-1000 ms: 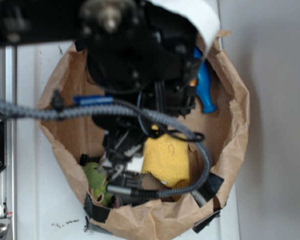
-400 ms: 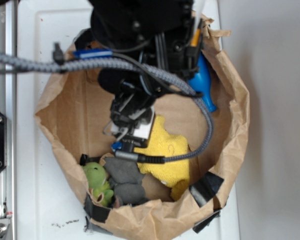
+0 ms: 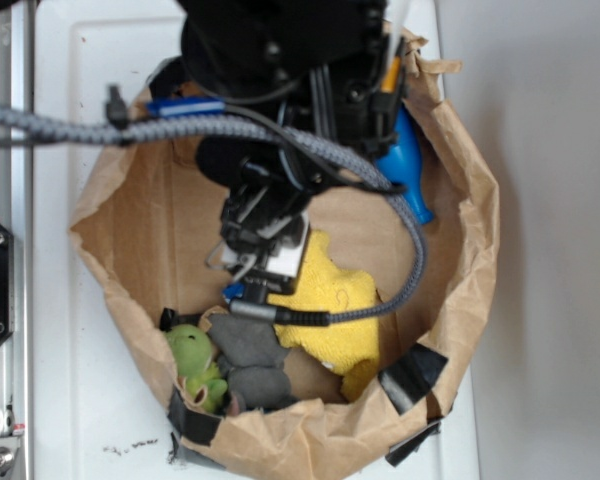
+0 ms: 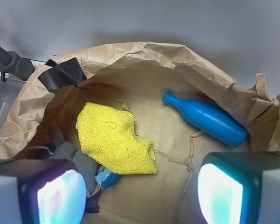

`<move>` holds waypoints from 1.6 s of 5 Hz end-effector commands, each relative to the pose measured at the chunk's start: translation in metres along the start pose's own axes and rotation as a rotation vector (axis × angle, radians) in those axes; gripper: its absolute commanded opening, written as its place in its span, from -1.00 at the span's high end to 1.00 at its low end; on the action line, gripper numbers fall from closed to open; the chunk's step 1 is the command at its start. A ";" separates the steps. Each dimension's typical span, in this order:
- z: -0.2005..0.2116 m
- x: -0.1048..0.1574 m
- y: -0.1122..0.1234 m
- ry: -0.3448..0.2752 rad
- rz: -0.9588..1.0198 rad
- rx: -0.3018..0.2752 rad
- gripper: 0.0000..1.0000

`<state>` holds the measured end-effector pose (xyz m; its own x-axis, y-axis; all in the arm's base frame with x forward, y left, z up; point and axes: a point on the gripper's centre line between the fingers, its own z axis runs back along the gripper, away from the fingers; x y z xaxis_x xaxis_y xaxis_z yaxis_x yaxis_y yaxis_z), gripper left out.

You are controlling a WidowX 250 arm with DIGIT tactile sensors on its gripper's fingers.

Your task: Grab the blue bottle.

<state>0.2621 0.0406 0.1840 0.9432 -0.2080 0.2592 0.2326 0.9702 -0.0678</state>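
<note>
1. Fingers of my gripper (image 4: 140,191) are standing spread wide apart, one pad (image 4: 60,196) at the lower left and the other at the lower right of the wrist view, with nothing sitting between them.
2. I am hovering inside a brown paper bag (image 4: 144,53) whose crumpled walls are ringing everything below me; black tape (image 4: 63,74) is patching its rim.
3. Ahead of the gripper and off toward its right finger, the blue bottle (image 4: 207,119) is lying on its side on the bag floor, its narrow neck pointing toward the middle and its wide body resting close against the bag wall. I am not touching it.
4. Ahead of my left finger, a yellow cloth (image 4: 114,140) is lying flat, well apart from the bottle.
5. Just beside my left finger, a grey soft thing (image 4: 70,154) and a small light-blue piece (image 4: 106,178) are peeking out from under the cloth's edge.
6. In the exterior view, a green plush toy (image 3: 192,360) is sitting by the bag's edge, and the bag is resting on a white desk (image 3: 70,400).
</note>
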 end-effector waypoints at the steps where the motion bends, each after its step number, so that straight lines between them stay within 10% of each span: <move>1: -0.019 0.010 0.013 0.005 -0.019 0.066 -1.00; 4: -0.054 0.006 0.026 0.066 -0.088 0.112 -1.00; 8: -0.079 0.019 0.050 -0.009 -0.289 0.207 -1.00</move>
<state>0.3061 0.0779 0.0926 0.8504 -0.4824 0.2102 0.4557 0.8749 0.1642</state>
